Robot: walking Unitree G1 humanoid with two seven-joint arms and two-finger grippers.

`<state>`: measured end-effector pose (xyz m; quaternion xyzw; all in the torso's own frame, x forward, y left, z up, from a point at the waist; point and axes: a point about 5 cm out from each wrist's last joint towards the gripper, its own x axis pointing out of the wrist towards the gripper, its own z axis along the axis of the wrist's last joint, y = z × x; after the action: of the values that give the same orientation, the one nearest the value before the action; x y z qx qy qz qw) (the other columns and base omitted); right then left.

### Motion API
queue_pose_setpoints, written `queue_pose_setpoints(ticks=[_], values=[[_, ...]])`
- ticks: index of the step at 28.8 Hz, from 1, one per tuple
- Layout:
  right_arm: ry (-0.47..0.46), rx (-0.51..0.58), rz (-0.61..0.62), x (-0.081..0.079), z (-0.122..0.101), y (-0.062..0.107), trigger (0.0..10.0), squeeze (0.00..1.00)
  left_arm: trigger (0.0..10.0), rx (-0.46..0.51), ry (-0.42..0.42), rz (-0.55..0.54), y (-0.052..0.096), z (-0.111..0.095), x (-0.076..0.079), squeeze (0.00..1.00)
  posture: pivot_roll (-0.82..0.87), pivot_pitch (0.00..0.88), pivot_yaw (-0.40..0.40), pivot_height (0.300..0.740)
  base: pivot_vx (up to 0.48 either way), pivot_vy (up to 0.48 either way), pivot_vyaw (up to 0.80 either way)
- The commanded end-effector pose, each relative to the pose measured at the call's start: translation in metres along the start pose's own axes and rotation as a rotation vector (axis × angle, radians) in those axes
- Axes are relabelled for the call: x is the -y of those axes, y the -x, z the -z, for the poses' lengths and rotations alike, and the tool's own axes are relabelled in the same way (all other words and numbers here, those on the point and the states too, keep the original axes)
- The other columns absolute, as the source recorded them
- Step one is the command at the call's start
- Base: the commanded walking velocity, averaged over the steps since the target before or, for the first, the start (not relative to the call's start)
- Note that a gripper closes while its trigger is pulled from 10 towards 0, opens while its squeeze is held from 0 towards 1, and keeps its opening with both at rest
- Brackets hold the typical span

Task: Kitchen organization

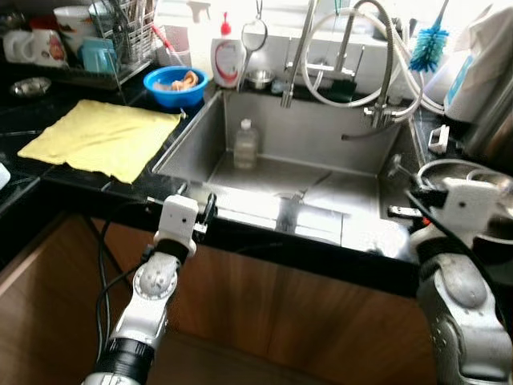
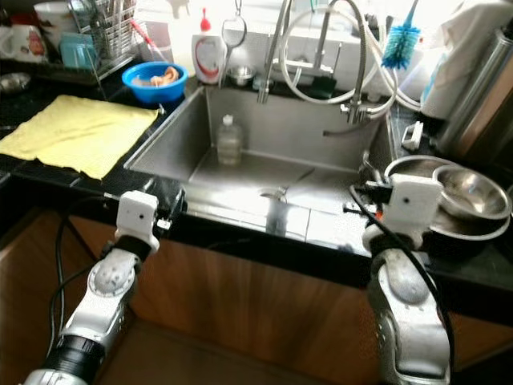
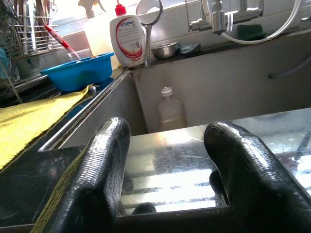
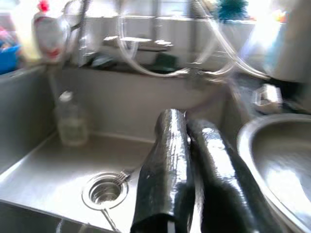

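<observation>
A steel sink point(image 1: 321, 136) lies before me with a small clear bottle point(image 1: 245, 144) standing at its back left. My left gripper point(image 3: 167, 160) is open over the sink's near left rim, nothing between its black fingers point(image 3: 99, 170). My right gripper point(image 4: 192, 160) is shut and empty above the sink's right side, next to a steel bowl point(image 2: 469, 192). A yellow cloth point(image 1: 100, 138) lies spread on the black counter to the left. Behind it sit a blue bowl point(image 1: 175, 85) and a white soap bottle point(image 1: 228, 58).
A dish rack point(image 1: 120, 40) with mugs and utensils stands at the back left. Faucets and looping hoses point(image 1: 353, 56) hang over the sink's back. A blue brush point(image 1: 429, 44) and a white appliance point(image 1: 481, 64) are at the back right. A drain point(image 4: 104, 190) sits in the sink floor.
</observation>
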<state>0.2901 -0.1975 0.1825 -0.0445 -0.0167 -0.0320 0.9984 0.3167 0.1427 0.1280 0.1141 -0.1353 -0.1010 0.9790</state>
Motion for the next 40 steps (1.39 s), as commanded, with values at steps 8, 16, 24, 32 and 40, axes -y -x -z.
queue_pose_setpoints(ticks=[8,16,24,32,40], values=[[0.081,-0.049,-0.099,-0.010,0.004,-0.033,10.0,0.00,10.0,-0.059,-0.026,0.001,0.003,0.010,0.000,0.00,0.01,0.000,-0.040,0.740,0.000,0.000,0.00],[0.124,-0.186,-0.131,-0.009,0.030,-0.053,10.0,0.00,10.0,-0.059,-0.025,0.009,0.003,0.011,0.002,0.00,0.02,0.000,-0.042,0.740,0.000,0.000,0.00],[0.128,-0.191,-0.134,-0.011,0.034,-0.067,10.0,0.00,10.0,-0.054,-0.019,0.008,0.003,0.010,0.005,0.00,0.03,0.000,-0.046,0.740,0.000,0.000,0.00],[0.107,-0.201,-0.090,-0.006,0.041,-0.071,10.0,0.98,10.0,-0.063,-0.024,-0.001,0.007,0.011,0.002,0.00,0.03,0.000,-0.045,0.740,0.000,0.000,0.00],[0.123,-0.178,-0.064,-0.001,0.037,-0.074,10.0,0.98,10.0,-0.063,-0.023,0.002,0.005,0.011,0.003,0.00,0.02,0.000,-0.043,0.740,0.000,0.000,0.00]])
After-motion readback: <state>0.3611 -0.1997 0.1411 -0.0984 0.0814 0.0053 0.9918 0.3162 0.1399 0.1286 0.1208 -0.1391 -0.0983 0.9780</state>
